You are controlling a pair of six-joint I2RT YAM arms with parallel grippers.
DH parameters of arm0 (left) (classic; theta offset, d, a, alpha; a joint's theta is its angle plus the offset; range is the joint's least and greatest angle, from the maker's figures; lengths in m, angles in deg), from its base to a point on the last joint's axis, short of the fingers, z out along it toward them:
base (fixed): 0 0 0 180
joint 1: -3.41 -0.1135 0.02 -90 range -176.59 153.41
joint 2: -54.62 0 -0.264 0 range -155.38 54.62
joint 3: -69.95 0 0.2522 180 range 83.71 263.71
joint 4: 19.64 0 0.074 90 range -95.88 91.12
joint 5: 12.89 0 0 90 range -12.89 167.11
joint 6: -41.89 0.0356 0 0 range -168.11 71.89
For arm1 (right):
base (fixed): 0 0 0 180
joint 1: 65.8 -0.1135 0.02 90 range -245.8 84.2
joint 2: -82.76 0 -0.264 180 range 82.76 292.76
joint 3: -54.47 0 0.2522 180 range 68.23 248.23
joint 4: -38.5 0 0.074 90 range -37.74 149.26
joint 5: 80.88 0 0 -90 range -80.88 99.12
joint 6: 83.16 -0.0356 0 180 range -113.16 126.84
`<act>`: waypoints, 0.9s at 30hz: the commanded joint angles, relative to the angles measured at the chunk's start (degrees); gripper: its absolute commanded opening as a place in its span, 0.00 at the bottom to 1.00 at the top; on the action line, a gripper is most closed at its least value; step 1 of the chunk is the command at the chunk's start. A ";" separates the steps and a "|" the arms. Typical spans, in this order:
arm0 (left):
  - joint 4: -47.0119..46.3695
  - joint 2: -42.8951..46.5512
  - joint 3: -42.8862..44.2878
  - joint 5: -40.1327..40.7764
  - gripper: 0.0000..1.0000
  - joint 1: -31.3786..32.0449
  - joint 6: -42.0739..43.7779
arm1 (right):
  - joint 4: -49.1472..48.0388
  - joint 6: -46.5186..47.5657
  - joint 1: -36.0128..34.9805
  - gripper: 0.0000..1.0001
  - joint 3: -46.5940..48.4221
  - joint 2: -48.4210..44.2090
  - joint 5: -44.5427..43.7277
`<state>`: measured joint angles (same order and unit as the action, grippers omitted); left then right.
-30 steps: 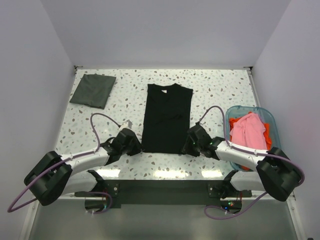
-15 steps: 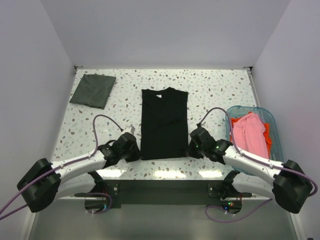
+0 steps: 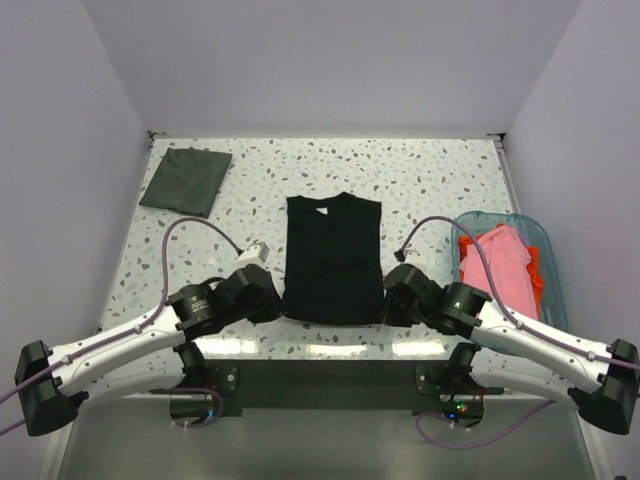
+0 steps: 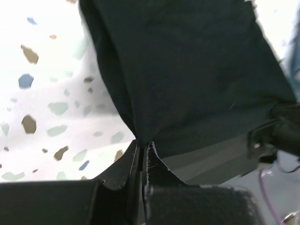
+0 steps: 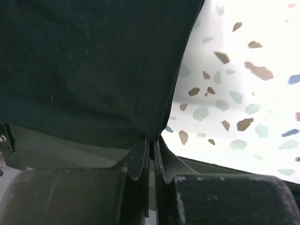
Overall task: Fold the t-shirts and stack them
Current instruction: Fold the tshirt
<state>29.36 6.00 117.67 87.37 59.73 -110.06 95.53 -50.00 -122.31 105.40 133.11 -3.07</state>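
Centrally, large plain black cloth t-shirt (image 3: 333,260) lies spread, its near left corner pinched by left gripper (image 4: 140,149), near right corner by right gripper (image 5: 151,140).

On the table (image 3: 440,170), the spread shirt (image 3: 332,258) lies centre-front, the folded shirt (image 3: 186,180) back-left, the basket (image 3: 498,217) right.

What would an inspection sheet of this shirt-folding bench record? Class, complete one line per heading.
Surface: speckled white table, flat.
Job's things: black t-shirt at centre; grey t-shirt folded at the far left corner; pink t-shirt and orange t-shirt heaped in a blue bin at right.
Clutter: nothing seen.
Grippers: left gripper and right gripper, jaws shut on the black t-shirt's near corners.
Cables: purple cables loop over both arms.
Surroundings: plain pale walls.
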 commanded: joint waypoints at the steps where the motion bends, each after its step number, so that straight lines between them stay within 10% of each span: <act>1: 5.10 -1.73 7.42 5.64 0.00 -0.06 1.31 | 7.71 3.13 -0.09 0.00 8.07 1.15 -6.96; 10: -4.64 -12.80 19.72 -1.91 0.00 -15.08 15.01 | 1.40 15.17 8.94 0.00 23.11 15.56 -7.17; 23: -19.69 -53.62 48.37 -10.00 0.00 -32.66 26.18 | -11.00 26.42 33.38 0.07 51.50 54.37 7.52; 24: -20.56 -56.82 50.40 -14.17 0.05 -33.45 27.14 | -11.01 26.60 34.18 0.15 55.08 56.94 7.27; 25: -26.05 -62.24 53.20 -17.61 0.35 -34.25 28.80 | -11.01 26.78 34.97 0.39 56.94 59.23 7.70; 27: -28.98 -66.23 55.86 -22.87 0.60 -36.88 28.47 | -10.22 26.78 37.43 0.50 61.24 65.91 9.01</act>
<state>9.54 -54.61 169.40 74.82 25.89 -84.86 86.61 -25.26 -87.23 161.00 193.69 2.64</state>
